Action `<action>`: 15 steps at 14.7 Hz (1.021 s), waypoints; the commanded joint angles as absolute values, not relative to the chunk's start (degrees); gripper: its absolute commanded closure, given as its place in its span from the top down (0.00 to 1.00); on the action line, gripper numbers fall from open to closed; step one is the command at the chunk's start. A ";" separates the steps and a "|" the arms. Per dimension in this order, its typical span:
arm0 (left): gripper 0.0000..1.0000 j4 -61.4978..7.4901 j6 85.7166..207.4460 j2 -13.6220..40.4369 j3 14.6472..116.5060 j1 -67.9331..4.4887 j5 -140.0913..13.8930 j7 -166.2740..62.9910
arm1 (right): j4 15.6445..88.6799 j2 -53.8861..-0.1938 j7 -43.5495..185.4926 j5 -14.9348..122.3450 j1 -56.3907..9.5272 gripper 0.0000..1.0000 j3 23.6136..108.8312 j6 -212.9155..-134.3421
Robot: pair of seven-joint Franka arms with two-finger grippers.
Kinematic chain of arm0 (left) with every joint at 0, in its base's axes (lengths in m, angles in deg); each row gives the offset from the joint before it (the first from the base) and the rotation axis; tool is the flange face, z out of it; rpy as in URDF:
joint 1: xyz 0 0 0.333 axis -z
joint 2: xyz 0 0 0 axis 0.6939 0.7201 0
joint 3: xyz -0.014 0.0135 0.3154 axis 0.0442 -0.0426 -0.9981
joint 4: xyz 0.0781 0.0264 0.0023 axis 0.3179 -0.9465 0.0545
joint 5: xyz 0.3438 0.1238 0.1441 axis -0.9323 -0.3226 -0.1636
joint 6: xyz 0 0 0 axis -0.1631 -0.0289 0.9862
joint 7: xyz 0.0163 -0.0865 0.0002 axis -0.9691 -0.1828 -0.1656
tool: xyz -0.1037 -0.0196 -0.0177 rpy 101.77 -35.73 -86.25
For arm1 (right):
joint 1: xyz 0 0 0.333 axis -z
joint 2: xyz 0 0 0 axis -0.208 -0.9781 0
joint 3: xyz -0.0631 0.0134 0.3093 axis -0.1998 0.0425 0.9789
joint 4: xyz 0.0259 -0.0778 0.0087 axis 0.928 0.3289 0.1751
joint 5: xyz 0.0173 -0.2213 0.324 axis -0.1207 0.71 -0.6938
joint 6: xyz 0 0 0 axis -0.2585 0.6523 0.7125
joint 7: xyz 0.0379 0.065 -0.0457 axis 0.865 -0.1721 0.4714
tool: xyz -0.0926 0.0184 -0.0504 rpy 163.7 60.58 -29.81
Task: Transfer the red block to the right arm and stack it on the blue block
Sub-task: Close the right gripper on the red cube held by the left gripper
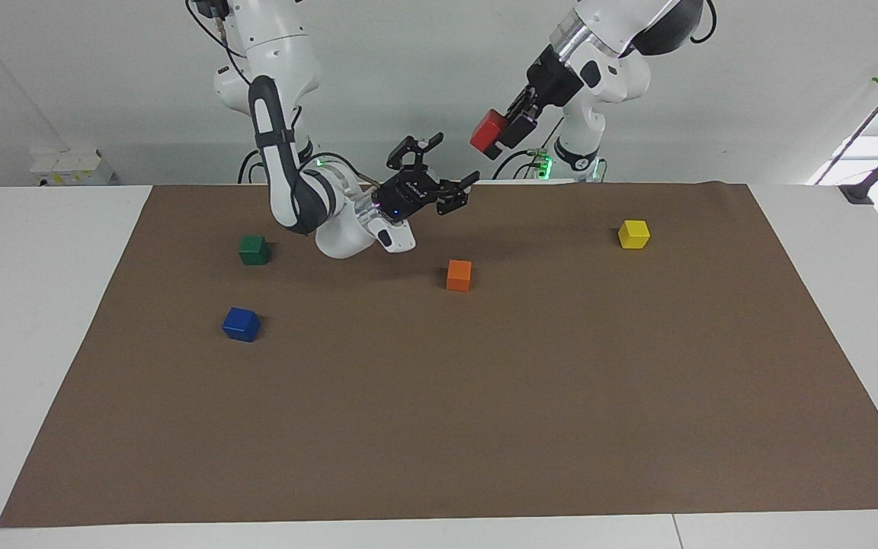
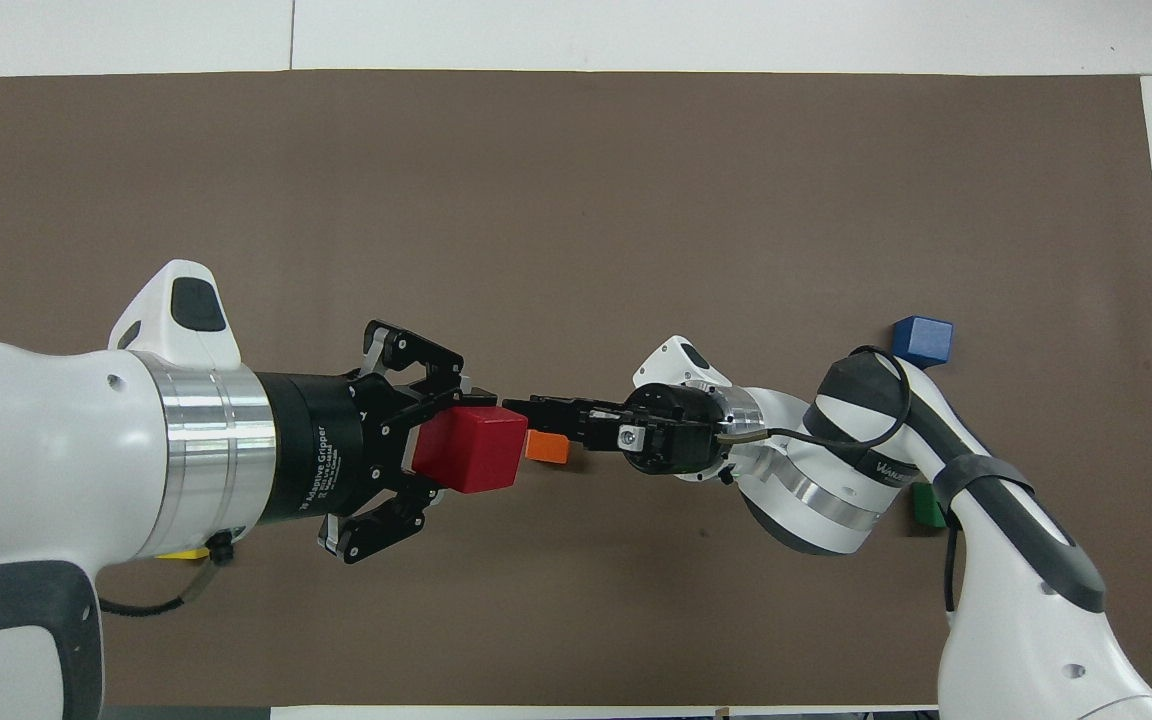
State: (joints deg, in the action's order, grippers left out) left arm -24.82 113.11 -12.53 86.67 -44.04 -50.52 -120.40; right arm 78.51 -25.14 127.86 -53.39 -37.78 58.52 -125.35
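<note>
A: Red was what you had in the air: the red block (image 1: 487, 132) sat clamped in the left tool (image 1: 501, 136), raised over the middle of the brown mat (image 1: 485, 427), well above the desk (image 1: 35, 305)

B: And your right tool (image 1: 443, 177)?

A: Its fingers were spread wide with nothing between them. In the facing view it hung lower than the red block and toward the right arm's end, short of touching. From overhead its tips seemed to meet the cube over the orange block (image 1: 459, 275), but you should have trusted the facing view there

B: So which step did that make it?

A: By my reading, the handover approach. The right arm (image 1: 286, 152) was reaching, the grasp was not yet made, and the stacking was not begun. The blue block (image 1: 241, 324) lay bare on the mat at the right arm's end, farther from the robots than the green block (image 1: 254, 250)

B: What did the next move ask of you?

A: You needed to bring the spread fingers up and around two free faces of the red block, those the left tool did not cover. Close the right tool firmly before you let the left one loosen, or the cube would likely drop. The yellow block (image 1: 633, 233) at the left arm's end played no part
</note>
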 commanded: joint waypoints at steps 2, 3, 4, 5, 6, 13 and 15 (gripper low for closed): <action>0.00 -27.93 115.16 -15.11 86.02 -42.71 -49.13 -120.75 | 76.64 -25.50 129.76 -57.12 -40.74 1.00 58.49 -127.66; 0.00 -28.19 115.42 -15.11 86.02 -42.19 -49.12 -120.75 | 76.47 -25.58 130.99 -57.30 -40.92 1.00 58.49 -128.18; 0.00 -28.28 115.51 -15.20 86.02 -42.18 -49.12 -120.75 | 76.38 -25.59 131.17 -57.82 -41.18 1.00 58.49 -128.10; 0.00 -28.28 115.51 -15.20 86.02 -42.18 -49.12 -120.75 | 76.29 -25.59 131.44 -59.13 -41.45 1.00 58.58 -128.19; 0.00 -28.28 115.51 -15.20 86.02 -42.18 -49.12 -120.75 | 76.03 -25.59 131.61 -60.19 -42.93 1.00 58.58 -128.36; 0.00 -28.28 115.43 -15.20 86.02 -42.18 -49.12 -120.84 | 75.41 -25.76 132.76 -61.78 -43.56 0.82 58.58 -128.45; 0.00 -28.28 115.42 -15.20 85.93 -42.18 -49.12 -120.84 | 74.98 -25.76 133.19 -61.87 -43.56 0.66 58.58 -128.54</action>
